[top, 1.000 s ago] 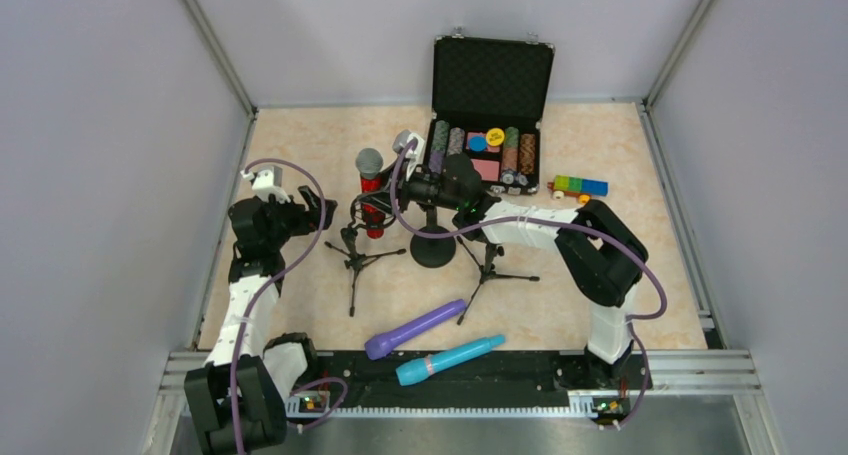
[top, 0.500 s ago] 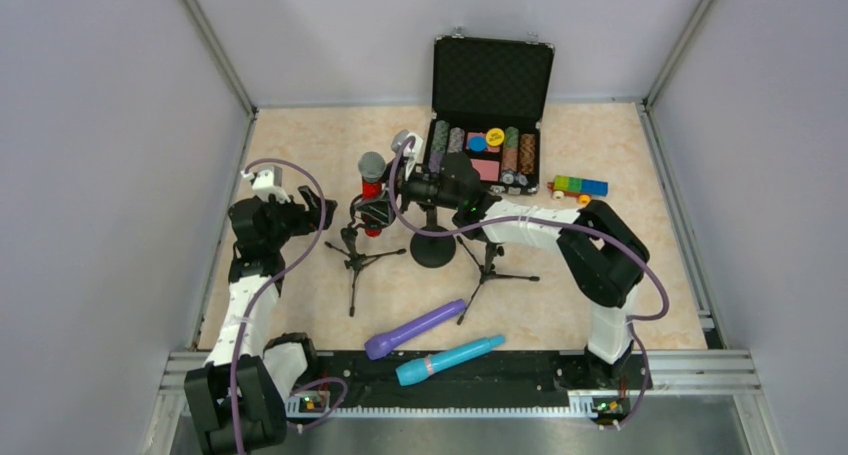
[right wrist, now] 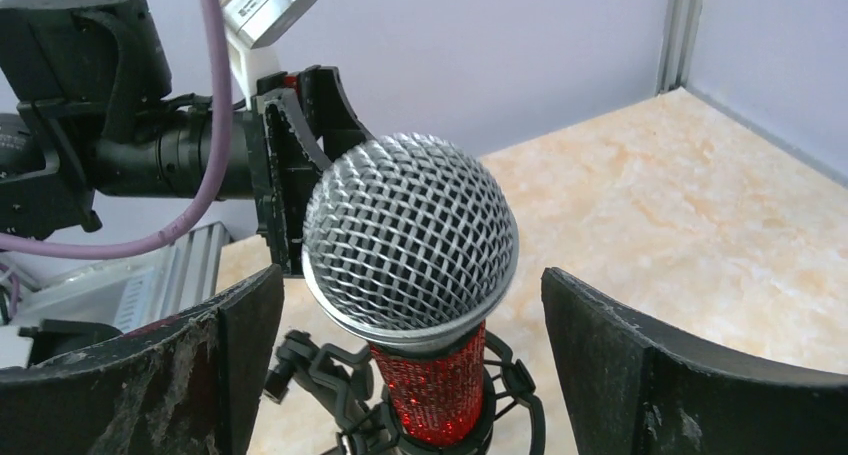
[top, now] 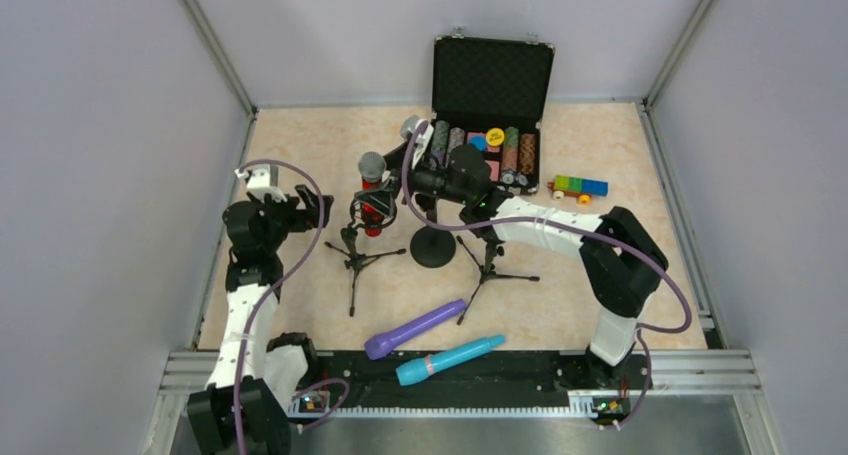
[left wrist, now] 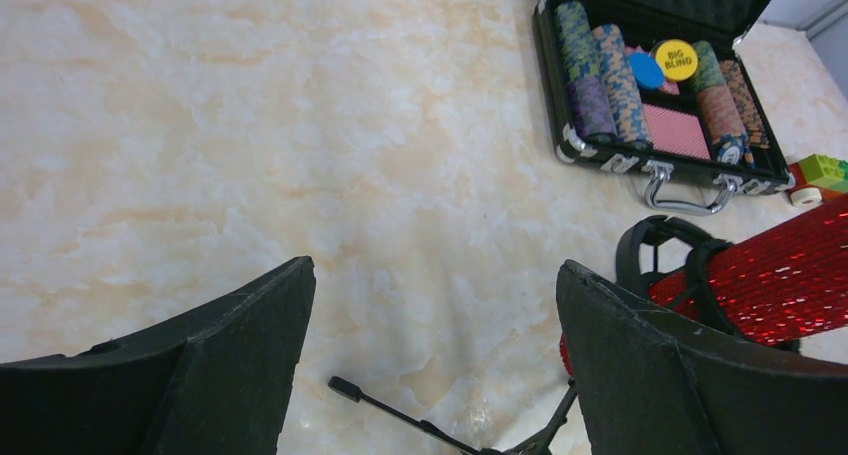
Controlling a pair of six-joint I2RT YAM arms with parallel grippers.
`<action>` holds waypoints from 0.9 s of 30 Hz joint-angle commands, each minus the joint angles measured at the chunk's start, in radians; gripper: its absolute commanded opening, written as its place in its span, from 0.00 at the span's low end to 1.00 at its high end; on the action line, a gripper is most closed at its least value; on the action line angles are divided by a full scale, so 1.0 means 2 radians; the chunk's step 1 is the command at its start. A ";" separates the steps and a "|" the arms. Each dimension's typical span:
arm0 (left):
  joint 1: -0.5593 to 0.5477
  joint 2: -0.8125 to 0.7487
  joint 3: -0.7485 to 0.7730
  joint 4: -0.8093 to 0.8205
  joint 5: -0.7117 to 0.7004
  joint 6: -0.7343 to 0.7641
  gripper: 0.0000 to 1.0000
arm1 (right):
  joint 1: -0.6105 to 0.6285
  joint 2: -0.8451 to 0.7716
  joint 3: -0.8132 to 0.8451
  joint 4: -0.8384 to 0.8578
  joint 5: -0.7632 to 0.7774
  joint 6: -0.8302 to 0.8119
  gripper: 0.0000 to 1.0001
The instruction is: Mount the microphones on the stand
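Item 1, red microphone [top: 374,197]: glittery red body, silver mesh head, upright in the black clip of a tripod stand [top: 356,258], to the left of the chip case [top: 492,73] and a little nearer the arm bases. The clip appears to ring the body below the head, though how firmly it grips cannot be told. Item 2, purple microphone [top: 415,328]: lying loose on the table, well to the near side of the chip case, thicker end pointing near-left. Item 3, turquoise microphone [top: 450,359]: pink band, lying just beside the purple one, farther again from the chip case and roughly parallel, one end over the black strip at the table edge. Item 4, round-base stand [top: 433,247] and second tripod stand [top: 489,265]: both directly on the near side of the chip case, their tops hidden under the right arm. Item 5, right gripper [right wrist: 410,275]: jaws wide apart, one finger on each side of the red microphone's mesh head, a clear gap on both sides, gripping nothing. Item 6, left gripper [left wrist: 435,270]: jaws wide apart, nothing between them, left of the chip case and just beside the red microphone. Item 7, chip case: lid up, rows of chips inside. Item 8, coloured block toy [top: 579,186]: just right of the chip case.
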 commanded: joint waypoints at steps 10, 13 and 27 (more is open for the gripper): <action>0.002 -0.090 0.094 -0.029 0.068 0.031 0.93 | 0.006 -0.079 0.019 -0.008 0.033 0.024 0.99; 0.001 -0.099 0.109 -0.071 0.105 0.041 0.92 | 0.006 -0.092 0.015 -0.024 0.042 0.023 0.99; -0.036 -0.123 0.127 -0.285 0.154 0.142 0.88 | 0.001 -0.150 -0.004 -0.130 0.134 0.024 0.99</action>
